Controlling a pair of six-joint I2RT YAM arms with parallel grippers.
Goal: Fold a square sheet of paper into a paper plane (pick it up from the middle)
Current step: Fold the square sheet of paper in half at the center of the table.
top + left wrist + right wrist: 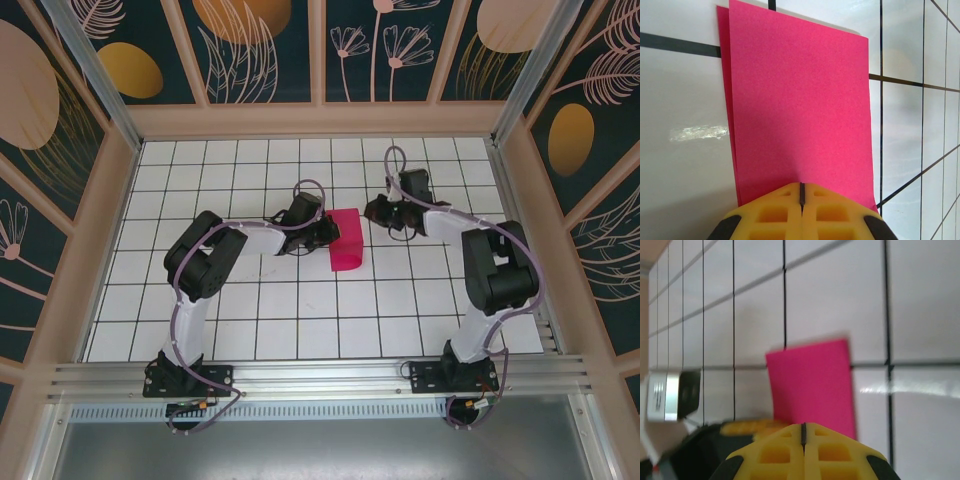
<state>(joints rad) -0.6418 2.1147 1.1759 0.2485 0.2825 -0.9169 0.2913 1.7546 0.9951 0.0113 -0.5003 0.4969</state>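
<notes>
Two layers showed on the square sheet of paper (346, 240), folded in half and lying mid-table (250, 310), long axis running 12 to 6 in the top view. The left gripper (322, 232) sat at its 9 o'clock edge, jaws closed tight, tips meeting the paper; whether they pinched it could not be told. The right gripper (378, 211) hung at 1 o'clock, just off the corner, jaws also closed on nothing. The left arm was nearer, but the right was likely the one to work the next crease.

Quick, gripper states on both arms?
Left gripper: closed at edge of the folded magenta-pink paper sheet; grip cannot be told.
Right gripper: closed; grip cannot be told.
</notes>
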